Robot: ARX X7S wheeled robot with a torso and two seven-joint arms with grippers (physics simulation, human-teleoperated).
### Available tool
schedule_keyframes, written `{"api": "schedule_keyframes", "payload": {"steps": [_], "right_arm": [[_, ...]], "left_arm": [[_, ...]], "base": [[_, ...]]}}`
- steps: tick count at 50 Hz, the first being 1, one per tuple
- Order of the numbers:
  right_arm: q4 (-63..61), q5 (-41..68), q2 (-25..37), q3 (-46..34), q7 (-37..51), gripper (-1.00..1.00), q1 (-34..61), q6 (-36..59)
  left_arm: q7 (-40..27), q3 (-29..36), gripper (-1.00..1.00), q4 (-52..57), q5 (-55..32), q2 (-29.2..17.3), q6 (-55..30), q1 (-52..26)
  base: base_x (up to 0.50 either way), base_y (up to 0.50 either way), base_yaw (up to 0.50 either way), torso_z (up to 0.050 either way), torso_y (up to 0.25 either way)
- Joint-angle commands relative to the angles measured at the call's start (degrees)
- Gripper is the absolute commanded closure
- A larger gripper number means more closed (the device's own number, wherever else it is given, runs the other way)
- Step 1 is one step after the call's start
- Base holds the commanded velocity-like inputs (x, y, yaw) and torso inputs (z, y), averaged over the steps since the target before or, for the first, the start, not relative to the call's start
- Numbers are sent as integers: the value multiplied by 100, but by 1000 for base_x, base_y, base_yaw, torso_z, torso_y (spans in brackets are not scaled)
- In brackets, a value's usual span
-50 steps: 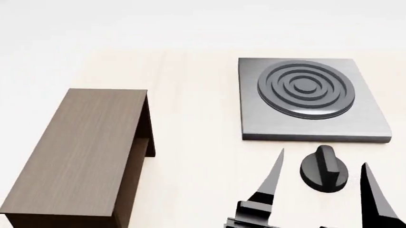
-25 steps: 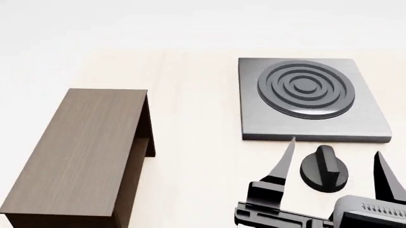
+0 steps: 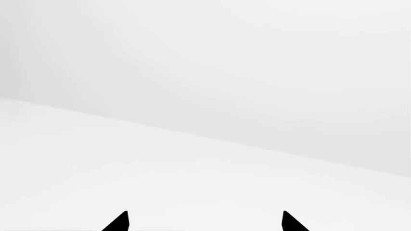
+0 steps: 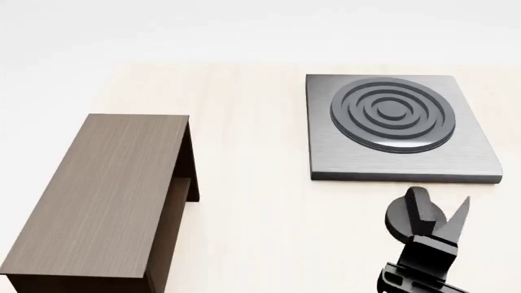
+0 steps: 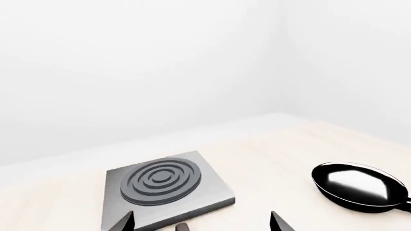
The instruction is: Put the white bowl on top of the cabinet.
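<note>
No text, label, brand, number or sign can be read anywhere: the cabinet (image 4: 102, 195), the stove plate (image 4: 399, 125) and the desk (image 4: 252, 201) are unmarked.

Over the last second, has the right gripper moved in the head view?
Yes. The right gripper has shifted rightward relative to the fixed stove knob: earlier its jaws stood on both sides of the knob, now only one tip shows, just right of it.

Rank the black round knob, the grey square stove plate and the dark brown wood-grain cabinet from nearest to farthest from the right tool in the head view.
1. Black round knob: right beside the right tool, just in front of the plate.
2. Grey square stove plate: beyond the knob, far right.
3. Dark brown wood-grain cabinet: across the table on the left.
</note>
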Motion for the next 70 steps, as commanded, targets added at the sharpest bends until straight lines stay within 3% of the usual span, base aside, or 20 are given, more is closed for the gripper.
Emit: {"api": "schedule_keyframes", "payload": {"steps": [1, 16, 25, 38, 49, 55, 70], "right_arm": [[11, 1079, 535, 798, 780, -100, -393, -371], [247, 1800, 1074, 2808, 1044, -100, -1886, -659], [538, 1869, 739, 4059, 699, -100, -2759, -576], [898, 1841, 612, 5063, 423, -100, -3341, -388], [1108, 1898, 662, 5061, 544, -100, -3453, -329], [1312, 1894, 686, 4690, 651, -100, -3395, -324], [2100, 3121, 1502, 3402, 910, -100, -2753, -737]], "left_arm": [[6, 19, -100, -36, -48, -13, 42, 4], [-1, 33, -100, -53, -104, -23, 92, 31], [-23, 48, -100, -44, -110, -40, 95, 39], [-53, 82, -100, -39, -103, -54, 102, 46], [-82, 100, -100, -30, -97, -65, 111, 60], [-87, 110, -100, -39, -100, -73, 121, 61], [-101, 145, -100, -81, -98, -101, 127, 36]], "base": [[0, 0, 0, 0, 0], [0, 0, 0, 0, 0], [0, 0, 0, 0, 0], [0, 0, 0, 0, 0], [0, 0, 0, 0, 0], [0, 0, 0, 0, 0], [0, 0, 0, 0, 0]]}}
